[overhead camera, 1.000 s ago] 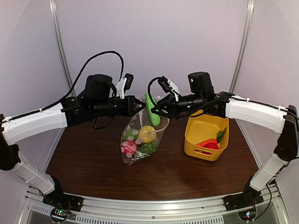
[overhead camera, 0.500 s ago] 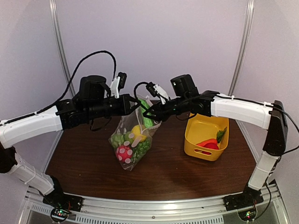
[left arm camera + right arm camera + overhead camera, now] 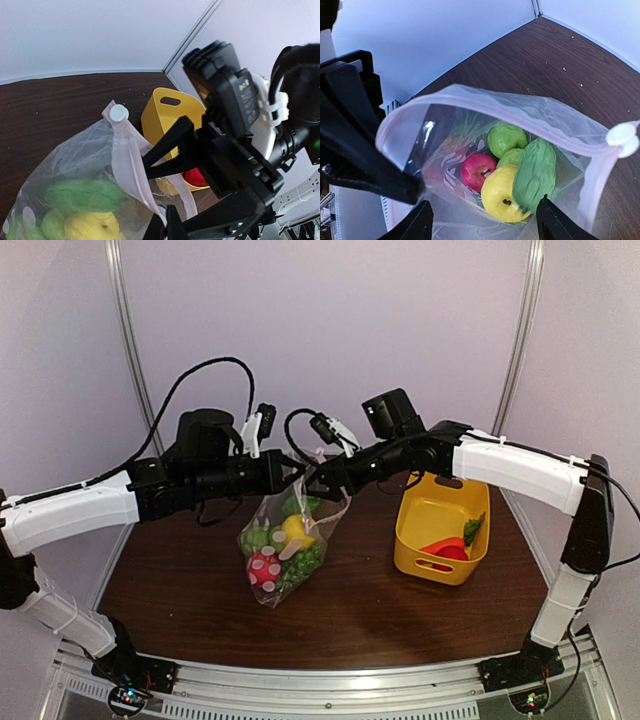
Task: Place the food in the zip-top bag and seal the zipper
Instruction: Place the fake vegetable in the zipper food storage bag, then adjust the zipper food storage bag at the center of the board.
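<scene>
The zip-top bag [image 3: 283, 545] hangs above the table, its rim pinched by my shut left gripper [image 3: 298, 474]; those black fingertips [image 3: 167, 227] clamp the rim. The zipper [image 3: 520, 107] edges the wide-open mouth and ends at a white disc [image 3: 621, 137]. My right gripper [image 3: 484, 202] hovers open over the mouth, holding nothing. Food lies inside the bag: a red apple [image 3: 477, 170], a yellow lemon [image 3: 502, 192], green apples [image 3: 506, 140] and a green cucumber [image 3: 535, 172]. More red and orange food [image 3: 447, 549] lies in the yellow basket [image 3: 425, 515].
The yellow basket stands on the brown table [image 3: 200, 580] to the right of the bag, below my right forearm. Both arms meet above the table's middle, fingers nearly touching. White walls and metal posts [image 3: 128, 330] close the back.
My right gripper carried the cucumber down into the bag's mouth and opened; the cucumber now lies among the fruit. Both grippers and the bag shifted slightly left.
</scene>
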Robot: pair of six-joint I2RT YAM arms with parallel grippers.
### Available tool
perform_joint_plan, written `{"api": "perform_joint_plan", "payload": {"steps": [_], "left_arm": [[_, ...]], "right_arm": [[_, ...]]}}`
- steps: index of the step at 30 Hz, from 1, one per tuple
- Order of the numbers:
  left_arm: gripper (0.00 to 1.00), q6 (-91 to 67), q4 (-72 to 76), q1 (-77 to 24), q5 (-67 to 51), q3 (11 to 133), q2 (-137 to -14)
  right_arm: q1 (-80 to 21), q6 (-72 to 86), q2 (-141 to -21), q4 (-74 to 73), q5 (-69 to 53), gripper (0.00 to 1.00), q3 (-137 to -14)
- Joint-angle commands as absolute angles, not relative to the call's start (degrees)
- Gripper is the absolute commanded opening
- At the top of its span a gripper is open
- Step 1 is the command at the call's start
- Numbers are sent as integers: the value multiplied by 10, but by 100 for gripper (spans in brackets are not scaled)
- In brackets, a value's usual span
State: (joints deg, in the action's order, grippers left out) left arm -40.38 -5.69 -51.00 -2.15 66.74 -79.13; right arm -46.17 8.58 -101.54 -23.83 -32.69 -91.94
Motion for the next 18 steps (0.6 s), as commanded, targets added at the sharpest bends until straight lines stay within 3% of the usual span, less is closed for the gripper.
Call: {"api": "perform_joint_plan", "payload": {"steps": [1,8,13,18], "left_arm": [[0,-394,-36,-511,10,660,-772],[0,-394,-28,-511,5,647,-772],[0,-393,-29,-512,2,650,-773],[0,-391,-32,-511,2,654,-773]], "right_arm": [[-442,63,-947,-293,-307,70,-939],[-435,55,-915,-298,-173,60,-893],[-437,62,-948,-315,-194,73,-885],[-437,70,-978,-331,-208,60,-885]]}}
